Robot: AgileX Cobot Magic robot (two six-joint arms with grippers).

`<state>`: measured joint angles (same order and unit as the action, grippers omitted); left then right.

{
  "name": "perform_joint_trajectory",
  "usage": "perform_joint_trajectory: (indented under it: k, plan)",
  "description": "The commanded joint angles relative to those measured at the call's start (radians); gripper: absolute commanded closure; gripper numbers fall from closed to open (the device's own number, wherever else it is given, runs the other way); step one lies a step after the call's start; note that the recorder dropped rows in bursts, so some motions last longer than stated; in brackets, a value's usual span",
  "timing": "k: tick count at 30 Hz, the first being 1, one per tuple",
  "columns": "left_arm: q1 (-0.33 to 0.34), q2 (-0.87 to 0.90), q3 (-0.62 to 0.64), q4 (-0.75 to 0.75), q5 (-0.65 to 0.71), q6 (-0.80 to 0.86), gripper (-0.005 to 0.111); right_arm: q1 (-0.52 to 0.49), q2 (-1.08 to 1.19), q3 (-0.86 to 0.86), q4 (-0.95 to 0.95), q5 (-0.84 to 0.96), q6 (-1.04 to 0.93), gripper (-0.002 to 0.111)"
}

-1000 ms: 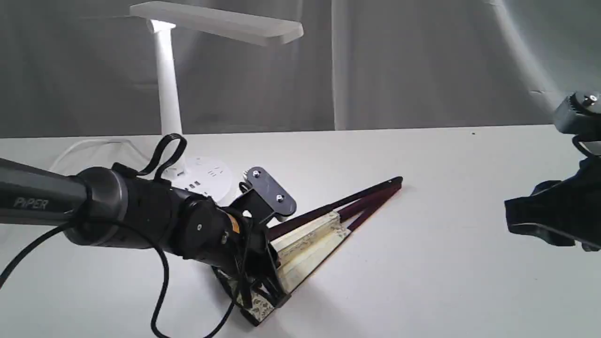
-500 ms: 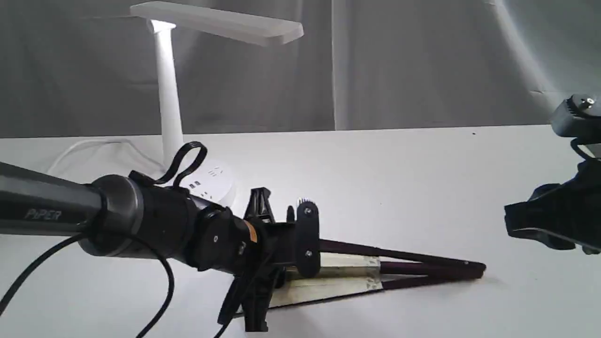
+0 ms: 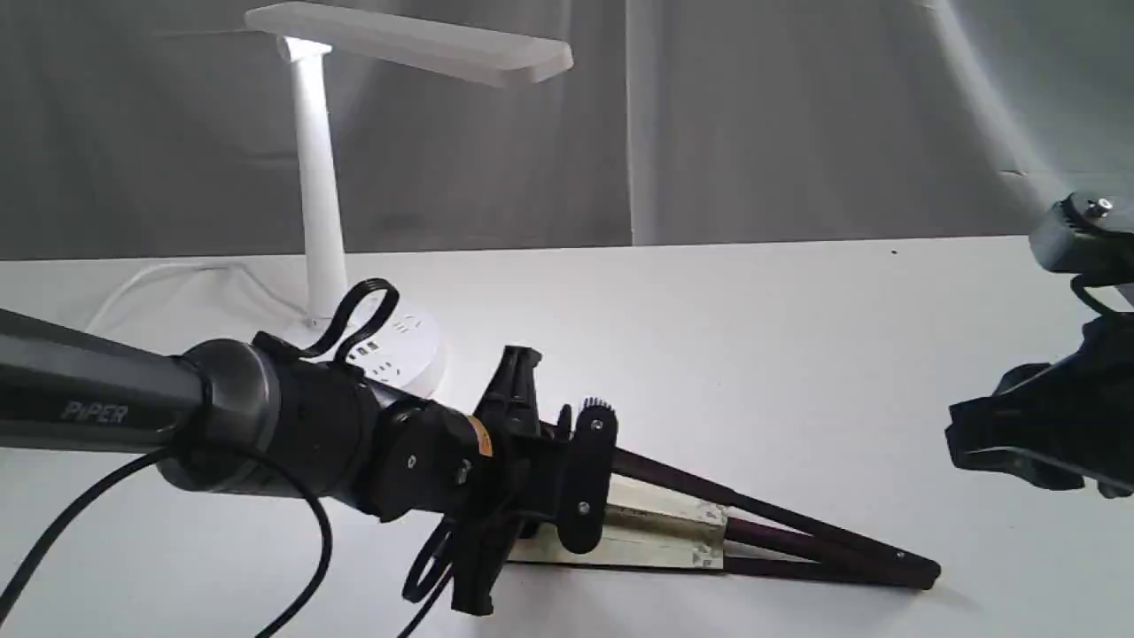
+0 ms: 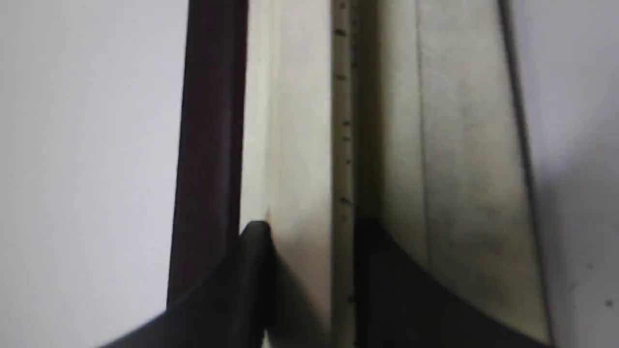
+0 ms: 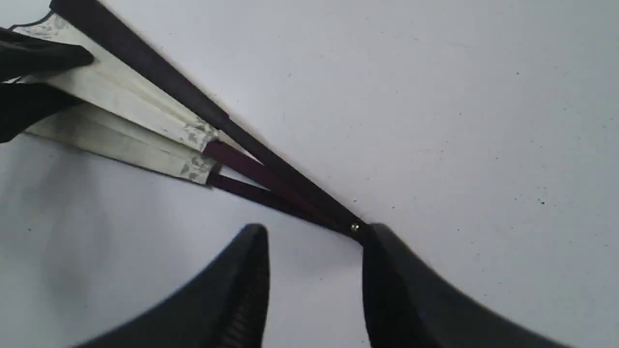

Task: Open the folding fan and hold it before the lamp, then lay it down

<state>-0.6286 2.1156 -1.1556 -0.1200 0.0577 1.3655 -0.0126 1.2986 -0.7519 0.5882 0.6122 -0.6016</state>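
Observation:
The folding fan (image 3: 664, 532) lies low over the white table (image 3: 753, 337), spread only a few pleats, with its cream leaf toward the left arm and its maroon ribs meeting at a pivot (image 3: 921, 571) at the front right. My left gripper (image 3: 532, 532) is shut on the leaf end; in the left wrist view its fingers (image 4: 251, 275) pinch some cream folds (image 4: 300, 145) beside a dark guard (image 4: 210, 145). My right gripper (image 5: 314, 270) hangs open well above the table, with the pivot (image 5: 355, 227) lining up with one fingertip only in the right wrist view. The white lamp (image 3: 319, 177) stands at the back left.
The lamp's round socket base (image 3: 403, 341) sits right behind my left wrist, and its white cord (image 3: 151, 279) loops off to the left. A grey curtain (image 3: 797, 115) closes the back of the table. My right arm (image 3: 1045, 425) hovers at the right edge.
My left gripper has rolled and swung the fan around: its pivot end went from the table's middle back to the front right. The right gripper has sunk slightly.

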Motion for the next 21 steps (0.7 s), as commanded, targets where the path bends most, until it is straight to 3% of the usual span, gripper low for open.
perform_joint_trajectory:
  k: [1, 6, 13, 21]
  plan:
    - [-0.005, 0.001, 0.009, -0.007, -0.058, 0.023, 0.105, 0.004, 0.000, -0.007, 0.000, 0.010, -0.005, 0.075]
    - [-0.005, 0.001, 0.009, -0.093, -0.143, 0.023, 0.091, 0.004, 0.000, -0.007, 0.000, 0.010, -0.005, 0.075]
    - [-0.005, 0.001, 0.009, -0.115, -0.128, 0.023, 0.064, 0.004, 0.000, -0.007, 0.000, 0.007, -0.005, 0.075]
    - [-0.005, -0.054, 0.009, -0.184, -0.078, 0.003, 0.056, 0.004, 0.000, -0.007, 0.004, -0.006, -0.005, 0.075]
